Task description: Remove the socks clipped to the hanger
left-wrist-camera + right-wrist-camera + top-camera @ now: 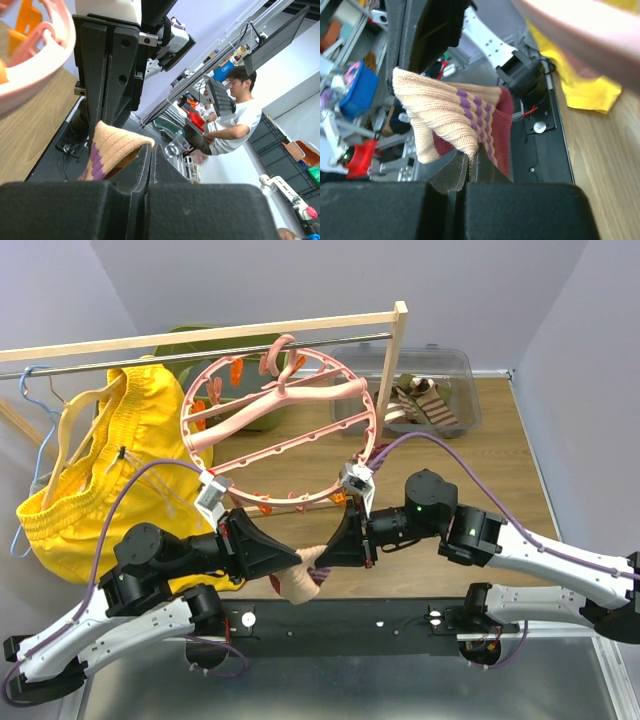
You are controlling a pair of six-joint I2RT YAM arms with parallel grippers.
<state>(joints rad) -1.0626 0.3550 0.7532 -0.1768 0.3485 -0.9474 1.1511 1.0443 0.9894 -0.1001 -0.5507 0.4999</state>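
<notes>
The pink round hanger (300, 400) hangs from the metal rod below the wooden rail, with orange clips (265, 508) along its lower rim. Below that rim, my left gripper (298, 558) and right gripper (328, 550) meet tip to tip on one pinkish-beige sock with purple stripes (298, 585). In the right wrist view the sock (445, 110) is pinched at the tips of the shut right gripper (472, 160). In the left wrist view the sock (117, 145) lies against one finger and reaches the tips of the shut left gripper (151, 150). The sock hangs free of the clips.
Big yellow shorts (100, 470) and a light-blue wire hanger (30, 390) hang at the left of the rail. A clear bin (460, 370) at the back right holds striped socks (420, 405). The wooden post (398, 340) stands by the bin.
</notes>
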